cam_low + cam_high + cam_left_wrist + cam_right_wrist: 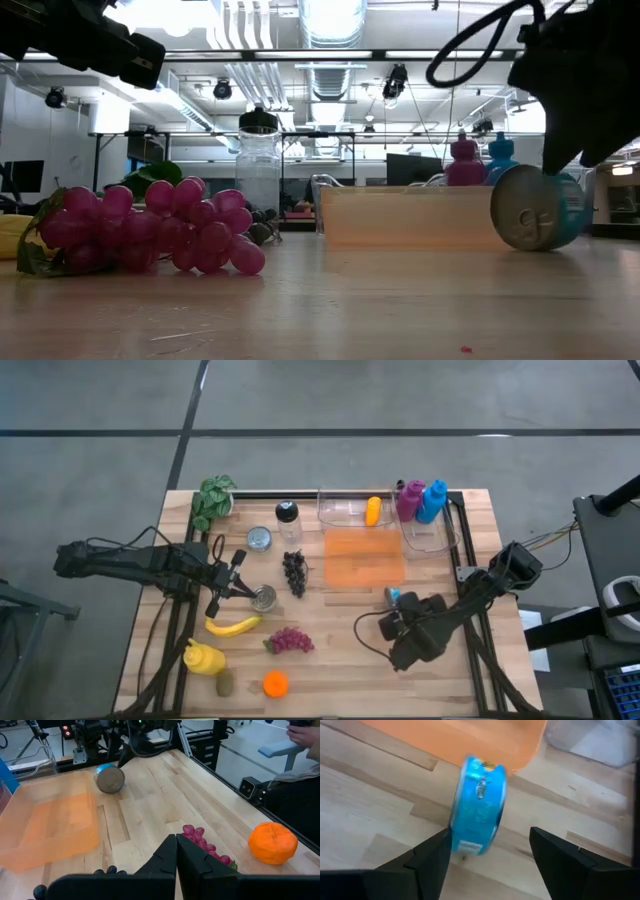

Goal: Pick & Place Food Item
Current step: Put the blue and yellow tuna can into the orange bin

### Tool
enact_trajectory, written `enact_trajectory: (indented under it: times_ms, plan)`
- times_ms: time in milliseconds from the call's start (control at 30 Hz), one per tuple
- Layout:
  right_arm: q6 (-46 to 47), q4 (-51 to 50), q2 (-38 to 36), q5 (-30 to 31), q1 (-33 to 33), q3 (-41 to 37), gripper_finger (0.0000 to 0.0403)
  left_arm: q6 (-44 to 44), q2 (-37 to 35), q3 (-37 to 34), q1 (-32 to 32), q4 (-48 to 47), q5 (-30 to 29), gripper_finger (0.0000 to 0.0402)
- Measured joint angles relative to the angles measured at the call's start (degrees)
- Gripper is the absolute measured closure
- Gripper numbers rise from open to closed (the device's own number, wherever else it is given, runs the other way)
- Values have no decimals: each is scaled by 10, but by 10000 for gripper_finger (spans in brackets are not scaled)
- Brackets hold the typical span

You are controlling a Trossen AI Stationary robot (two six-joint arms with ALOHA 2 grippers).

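Observation:
A blue tin can (479,805) stands on its rim on the table beside the near right corner of the orange tray (365,557). My right gripper (490,834) is open, with its two fingertips above and just near-side of the can. In the high view the right gripper (397,612) sits just near-side of the can (392,596). My left gripper (176,845) is shut and holds nothing. It hovers at the table's left part (243,588), next to a silver can (263,597). My right gripper has its open fingers (437,852) up by the blue can's top, not yet around it. One fingertip is very close to it, but I cannot tell whether it touches. The can rests on the table on its rim.
Red grapes (290,641), a banana (232,626), an orange (275,683), a yellow bottle (203,658) and a kiwi (225,683) lie near-left. Dark grapes (295,572), a jar (288,520), a tin (259,539) and a plant (213,500) are farther back. Clear bins (345,508) with bottles (420,500) line the far edge.

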Motion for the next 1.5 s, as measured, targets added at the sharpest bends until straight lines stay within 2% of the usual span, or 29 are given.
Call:
enact_trajectory:
  times_ms: [367,800,1067,1267,1500]
  plan:
    - [-12,49,0,2,-5,-38,108,0,0,0,0,0,0,395]
    - [41,50,-1,45,-7,-3,128,0,0,0,0,-2,0,395]
    - [126,56,2,59,-31,-43,120,0,0,0,0,-3,0,395]
    - [107,99,2,59,-50,-71,113,0,0,0,0,-3,0,395]
    - [106,113,4,59,-54,-86,132,0,0,0,0,-3,0,395]
